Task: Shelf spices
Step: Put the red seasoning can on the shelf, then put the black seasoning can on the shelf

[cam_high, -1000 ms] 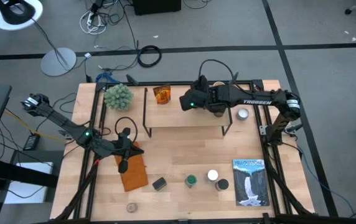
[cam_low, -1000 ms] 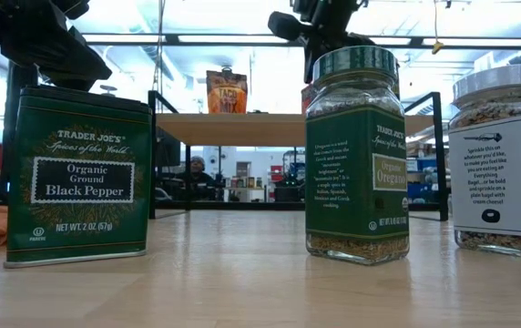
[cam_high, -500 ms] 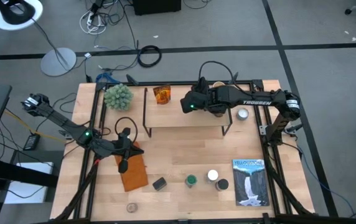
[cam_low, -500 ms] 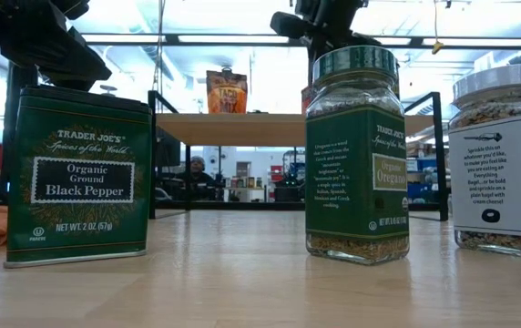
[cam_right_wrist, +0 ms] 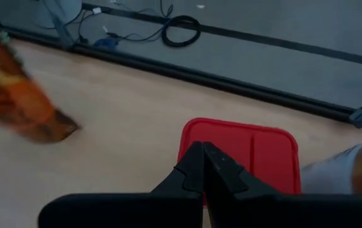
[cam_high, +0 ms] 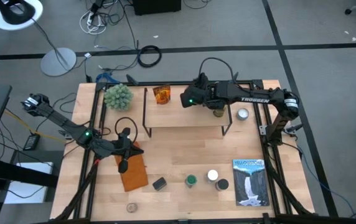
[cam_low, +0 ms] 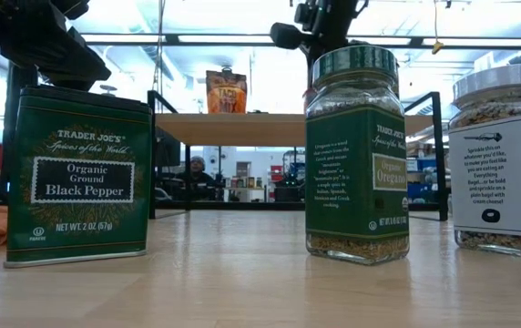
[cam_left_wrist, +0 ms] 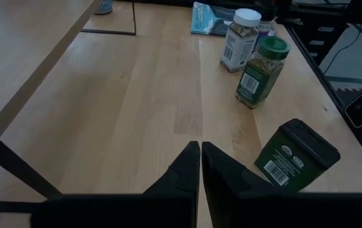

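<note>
The shelf (cam_high: pixel 187 118) stands at the table's far middle, with an orange taco mix pouch on its top board. My right gripper (cam_high: pixel 184 99) hovers shut over the board, above a red tin (cam_right_wrist: pixel 238 152) that rests flat on it. A tan-lidded jar (cam_high: pixel 218 112) stands on the shelf by that arm. Near the table's front edge stand a green-lidded jar (cam_high: pixel 191 180), a white-lidded jar (cam_high: pixel 213 175), a black-lidded jar (cam_high: pixel 221 185) and a black pepper tin (cam_high: pixel 159 183). My left gripper (cam_high: pixel 123 167) waits shut over an orange notebook (cam_high: pixel 133 173).
A blue-and-white book (cam_high: pixel 251 182) lies at the front right. A green plant (cam_high: pixel 117 96) stands at the far left, a silver tin (cam_high: pixel 243 114) sits to the right of the shelf, and a small round tin (cam_high: pixel 131 206) lies near the front edge.
</note>
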